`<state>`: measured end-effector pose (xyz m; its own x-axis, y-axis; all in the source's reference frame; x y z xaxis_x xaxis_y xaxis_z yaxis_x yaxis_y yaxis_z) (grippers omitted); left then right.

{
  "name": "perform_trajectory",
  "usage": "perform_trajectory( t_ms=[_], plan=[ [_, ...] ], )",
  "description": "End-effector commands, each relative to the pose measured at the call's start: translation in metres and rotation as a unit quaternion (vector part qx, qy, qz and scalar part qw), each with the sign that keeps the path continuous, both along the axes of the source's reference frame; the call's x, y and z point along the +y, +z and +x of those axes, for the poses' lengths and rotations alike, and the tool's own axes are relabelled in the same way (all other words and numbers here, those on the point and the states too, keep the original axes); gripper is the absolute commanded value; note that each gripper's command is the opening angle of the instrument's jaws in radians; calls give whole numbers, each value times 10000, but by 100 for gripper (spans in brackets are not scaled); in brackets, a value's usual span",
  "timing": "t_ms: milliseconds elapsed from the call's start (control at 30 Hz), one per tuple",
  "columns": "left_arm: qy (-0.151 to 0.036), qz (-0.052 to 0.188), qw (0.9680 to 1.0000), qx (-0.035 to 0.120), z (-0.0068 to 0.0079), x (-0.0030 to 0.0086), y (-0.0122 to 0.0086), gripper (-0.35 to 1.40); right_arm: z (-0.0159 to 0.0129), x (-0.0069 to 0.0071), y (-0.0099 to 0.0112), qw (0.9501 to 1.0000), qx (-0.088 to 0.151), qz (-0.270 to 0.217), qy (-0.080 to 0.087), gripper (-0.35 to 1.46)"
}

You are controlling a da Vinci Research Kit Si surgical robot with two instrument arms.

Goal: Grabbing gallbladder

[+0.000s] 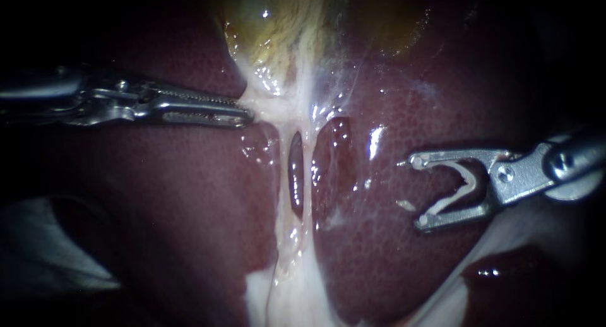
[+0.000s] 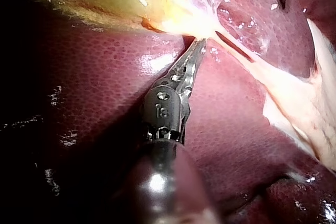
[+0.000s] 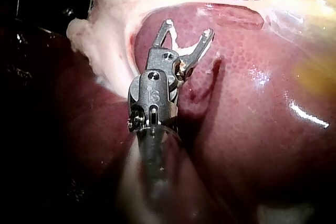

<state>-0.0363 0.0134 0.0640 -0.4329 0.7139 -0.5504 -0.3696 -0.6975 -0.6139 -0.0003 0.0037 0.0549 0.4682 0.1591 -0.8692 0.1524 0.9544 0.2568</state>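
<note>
Nearest: a pale band of tissue ran up the middle of the liver, with dark glossy liver showing through a slit between its two strands

Right instrument, shaft from the right: hand wide, jaws well apart, holding an open white clip. It was poised over bare liver beside the band, and no contact with the band showed

Left instrument, shaft from the left: hand narrow, long jaws all but together. The tips were closed on the pale neck tissue where the gallbladder tapers. In the left wrist view that tissue was drawn to a point at the tips, so I judged it a grip, though a shallow one

Farthest: gallbladder, yellow-green and wet, at the far edge of the liver. Nothing touched its body

Risks, as judged:
- The bite was at the very tips only, on slick film, so a pull could slip the hold
- The film looked thin, so a hard or sideways pull could tear it, or strain the strands close by
- The hold was on the neck, not the gallbladder's wall, so lifting may not carry the gallbladder itself
- The right hand's open points sat close over the liver, so a drop could score its surface
</note>
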Motion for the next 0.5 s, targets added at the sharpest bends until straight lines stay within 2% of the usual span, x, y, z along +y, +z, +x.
perform_trajectory(
  t_ms=[33,267,367,500],
  plan=[
    [9,3,10000,-8,2,1,-1,-35,0,0,0,10000,0,0,0,50],
    [58,70,9999,-60,16,9,-20,-35,0,0,0,10000,-1,0,1,50],
    [28,76,10000,-57,22,15,-31,-35,0,0,1,10000,-8,25,16,50],
    [-29,77,9999,-128,28,21,-44,-35,0,1,1,10000,-10,25,18,50]
  ],
)
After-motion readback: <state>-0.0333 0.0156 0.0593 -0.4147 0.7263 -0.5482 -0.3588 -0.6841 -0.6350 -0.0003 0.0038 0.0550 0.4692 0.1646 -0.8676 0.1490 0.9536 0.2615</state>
